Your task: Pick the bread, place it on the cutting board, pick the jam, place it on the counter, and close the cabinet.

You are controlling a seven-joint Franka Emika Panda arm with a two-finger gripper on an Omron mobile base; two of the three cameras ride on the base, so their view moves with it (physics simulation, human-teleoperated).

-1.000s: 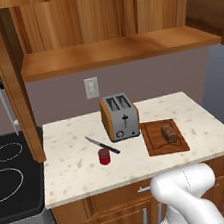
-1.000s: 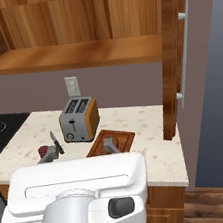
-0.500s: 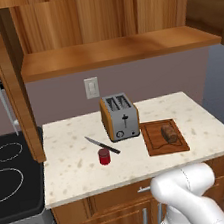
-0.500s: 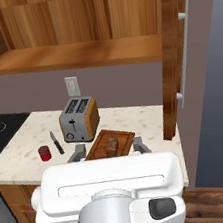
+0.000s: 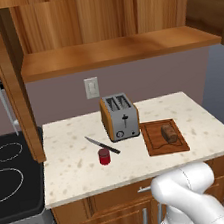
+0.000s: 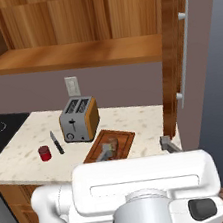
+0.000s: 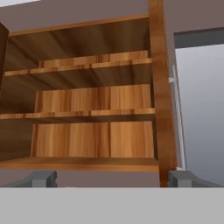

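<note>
- The cabinet [image 7: 94,113] is the largest thing here: a brown wooden wall unit standing open, its bare shelves straight ahead of the claw and higher than it.
- One open door [image 6: 176,48] stands edge-on, ahead of the claw and just off its right fingertip, swung out towards the robot. Its long silver bar handle [image 6: 185,54] runs up and down on the face turned away from the shelves. In the left base view, a second door [image 5: 6,78] stands open well off to the claw's left.
- The tabletop [image 5: 71,165], pale speckled stone, lies below and in front of the claw.
- A toaster [image 5: 120,117] stands on it, further forward and a little to the left.
- The cutting board [image 6: 118,135] lies flat just below and ahead of the claw, with the bread [image 5: 169,132] already resting on it.
- A knife [image 5: 102,145] lies forward and to the left, near the jam.
- The jam [image 6: 45,153], a small red jar, sits on the tabletop well to the left of the claw and lower.
- The claw [image 6: 137,148] holds nothing, its fingers spread as wide as they go.
- Closing the doors looks like the step left. The nearer one is to the claw's right, its long axis vertical, so a push leftwards on its outer face seems needed.
</note>
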